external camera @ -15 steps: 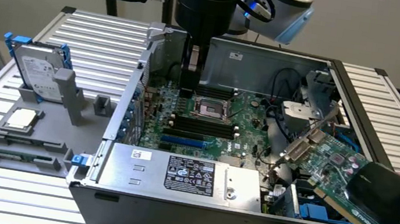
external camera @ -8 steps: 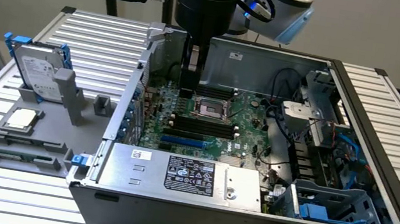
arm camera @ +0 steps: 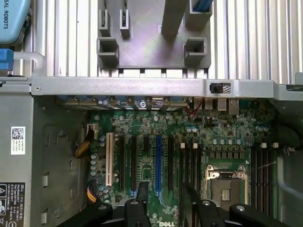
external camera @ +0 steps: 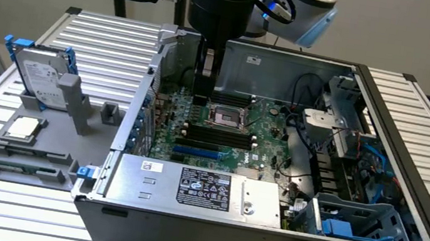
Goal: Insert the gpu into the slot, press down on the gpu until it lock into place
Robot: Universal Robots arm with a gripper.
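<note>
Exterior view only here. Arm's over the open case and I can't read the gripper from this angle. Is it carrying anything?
Observer: No. In the wrist view the gripper is open, with bare board showing between its fingers.
Operator: Blue slot free?
Observer: Yes. The slot is empty along all of its visible length, with nothing seated in it.
Operator: How does the gripper line up with it?
Observer: The slot's end nearest the gripper lies between the two fingers, closer to one than the other.
</note>
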